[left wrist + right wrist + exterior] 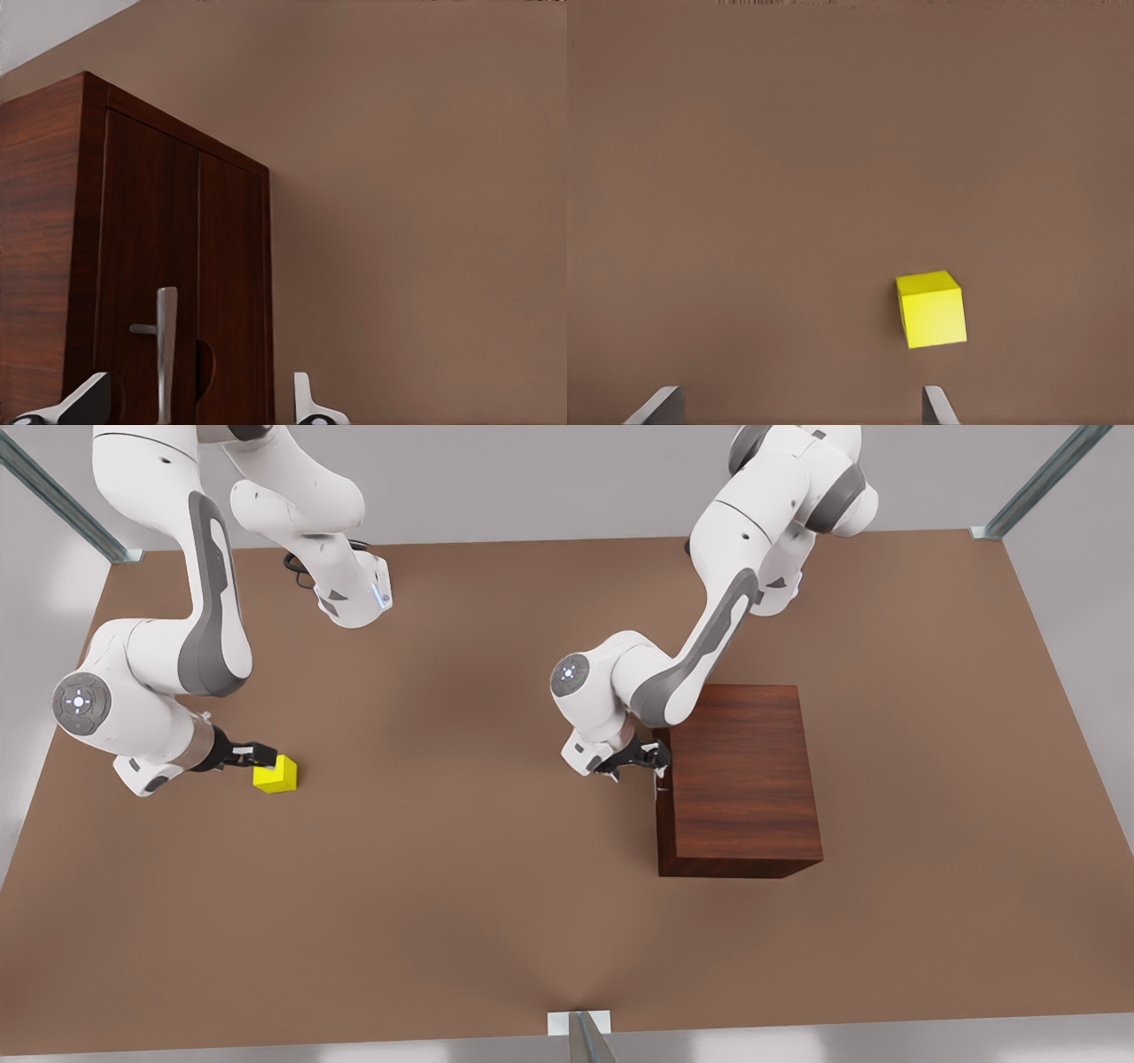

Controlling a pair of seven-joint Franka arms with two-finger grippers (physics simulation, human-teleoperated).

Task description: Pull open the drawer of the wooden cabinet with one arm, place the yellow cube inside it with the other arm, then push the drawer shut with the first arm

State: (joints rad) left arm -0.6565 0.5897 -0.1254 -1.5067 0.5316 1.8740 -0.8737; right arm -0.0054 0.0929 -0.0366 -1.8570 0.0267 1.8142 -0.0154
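In the front view, the brown desk (496, 921) carries the wooden cabinet (742, 775) right of centre in the frame. One white arm reaches down from the upper right, and the left gripper (654, 763) sits against the cabinet's left-facing front, at the thin silver handle (660, 784) of the drawer (663, 806). The drawer looks closed, flush with the cabinet front. Well apart, at the left middle of the frame, the yellow cube (276, 775) rests on the desk. The right gripper (259, 755), on the arm bending down along the left edge, is just beside the cube, its tip overlapping the cube's upper left corner.

In the left wrist view, the cabinet (133, 266) fills the left half, its front panels shut. The handle (165, 350) stands at the lower left between the two fingertips (89, 398), which are spread wide and not closed on it.

In the right wrist view, the cube (931, 308) lies on the bare desk (788, 177) at the lower right of centre. The fingertips (937, 407) are parted along the bottom edge; the cube sits just beyond them, toward one finger, not gripped.
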